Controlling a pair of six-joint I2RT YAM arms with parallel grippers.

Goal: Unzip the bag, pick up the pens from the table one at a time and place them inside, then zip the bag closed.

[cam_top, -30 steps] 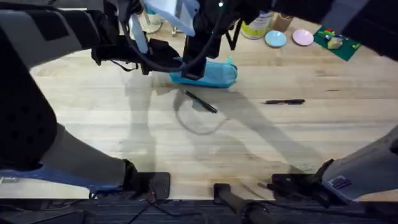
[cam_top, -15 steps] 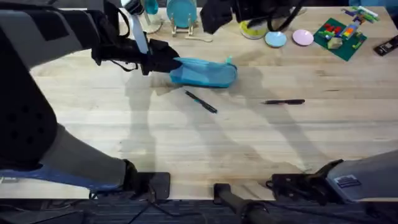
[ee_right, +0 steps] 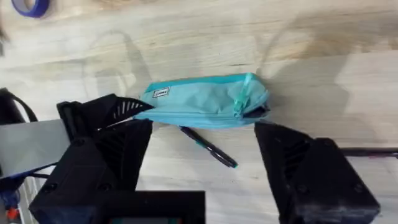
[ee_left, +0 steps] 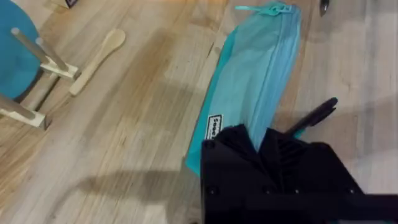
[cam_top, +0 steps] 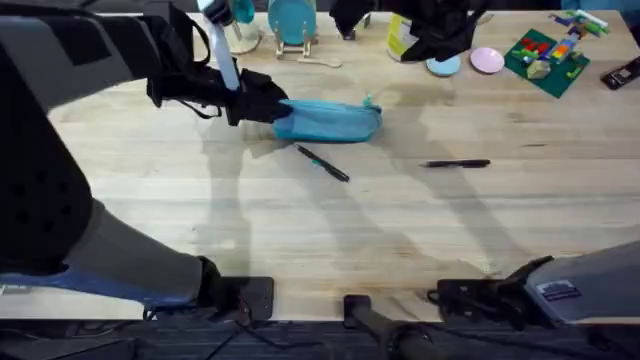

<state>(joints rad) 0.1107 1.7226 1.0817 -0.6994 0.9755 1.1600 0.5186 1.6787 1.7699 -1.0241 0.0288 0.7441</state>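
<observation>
Bag (cam_top: 330,120) lies on the table (cam_top: 400,240) toward the far side, long axis left to right, zipper tab at its right end. Your left gripper (cam_top: 262,98) pinches the left end. Your right gripper (ee_right: 202,155) hangs above, fingers spread wide, nearer the tab. Pens (cam_top: 322,163) (cam_top: 457,163) wait nearer.

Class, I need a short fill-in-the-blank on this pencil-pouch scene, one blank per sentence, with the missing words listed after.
1. The left pincer grips one end of the ____ bag.
2. The number of pens lying on the table is ____.
3. The right pincer hangs above the bag with its fingers ____.
4. The pen with the teal accent lies ____ to the bag than the other pen.

Missing words: turquoise; two; open; closer
</observation>
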